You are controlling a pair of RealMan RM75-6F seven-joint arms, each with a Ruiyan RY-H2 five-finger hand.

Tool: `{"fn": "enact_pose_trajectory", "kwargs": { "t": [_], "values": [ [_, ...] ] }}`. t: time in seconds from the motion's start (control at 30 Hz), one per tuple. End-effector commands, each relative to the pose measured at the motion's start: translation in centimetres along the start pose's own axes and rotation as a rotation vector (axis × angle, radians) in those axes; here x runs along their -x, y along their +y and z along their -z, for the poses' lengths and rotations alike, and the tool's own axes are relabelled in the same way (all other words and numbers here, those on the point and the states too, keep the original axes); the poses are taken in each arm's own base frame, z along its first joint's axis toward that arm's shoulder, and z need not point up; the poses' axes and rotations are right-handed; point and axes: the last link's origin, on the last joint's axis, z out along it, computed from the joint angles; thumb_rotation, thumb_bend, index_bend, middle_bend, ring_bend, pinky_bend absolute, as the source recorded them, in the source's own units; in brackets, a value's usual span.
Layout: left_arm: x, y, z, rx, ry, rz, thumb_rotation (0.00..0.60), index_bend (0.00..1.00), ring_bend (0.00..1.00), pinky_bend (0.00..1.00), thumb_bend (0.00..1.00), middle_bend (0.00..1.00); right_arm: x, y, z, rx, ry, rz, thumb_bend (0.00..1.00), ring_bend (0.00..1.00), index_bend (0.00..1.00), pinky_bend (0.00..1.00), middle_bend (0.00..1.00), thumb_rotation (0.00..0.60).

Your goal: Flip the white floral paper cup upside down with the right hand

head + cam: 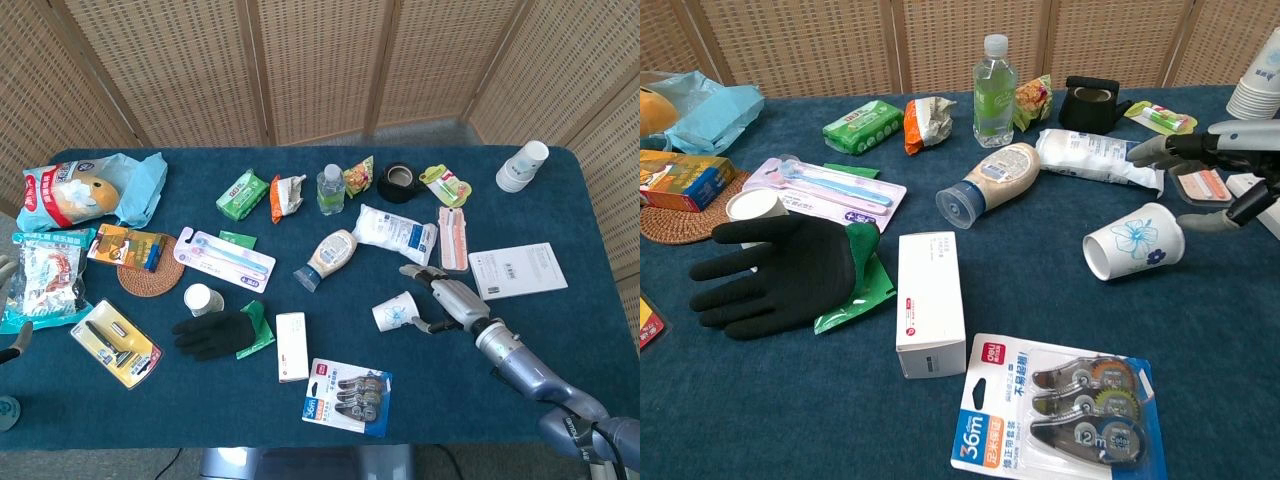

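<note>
The white floral paper cup (1135, 241) lies on its side on the blue table (1040, 330), its base facing left and its mouth toward my right hand. In the head view the cup (398, 313) lies right of centre. My right hand (1225, 175) hovers just right of the cup with its fingers spread and nothing in them; the thumb tip is close to the cup's rim. In the head view the right hand (452, 299) sits beside the cup. Only a sliver of my left hand (8, 272) shows at the left edge.
A correction-tape pack (1060, 410) lies in front of the cup, and a white box (930, 303) to its left. A sauce bottle (992, 180) and a white packet (1095, 155) lie behind it. A black glove (780, 270) lies at left. Stacked cups (522, 165) stand far right.
</note>
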Motion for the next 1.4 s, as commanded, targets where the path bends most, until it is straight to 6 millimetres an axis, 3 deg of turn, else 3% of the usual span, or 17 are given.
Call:
{"fn": "enact_pose_trajectory", "kwargs": {
  "t": [0.03,0.33,0.53,1.03,1.4],
  "values": [
    [0.0,0.0,-0.1,0.001,-0.001,0.001,0.6,0.03,0.02,0.0,0.47,0.06,-0.2,-1.3,1.4,0.001,0.052,0.232,0.43,0.0,0.0,0.0,0.0,0.6],
    [0.0,-0.1,-0.2,-0.002,-0.001,0.0,0.6,0.03,0.02,0.0,0.47,0.06,2.1,-4.8,2.4,0.009,0.058,0.502,0.43,0.0,0.0,0.0,0.0,0.6],
    [0.2,-0.1,-0.3,0.003,-0.007,0.003,0.6,0.03,0.02,0.0,0.47,0.06,3.9,-6.3,1.7,0.042,0.037,0.614,0.43,0.0,0.0,0.0,0.0,0.6],
    [0.2,-0.4,-0.2,-0.003,-0.006,0.013,0.6,0.03,0.02,0.0,0.47,0.06,5.7,-7.3,-0.5,0.103,0.026,0.711,0.43,0.0,0.0,0.0,0.0,0.6],
    [0.3,-0.7,-0.1,-0.008,-0.005,0.018,0.6,0.03,0.02,0.0,0.47,0.06,6.1,-6.8,-0.7,0.134,0.045,0.801,0.43,0.0,0.03,0.0,0.0,0.6]
  ]
}}
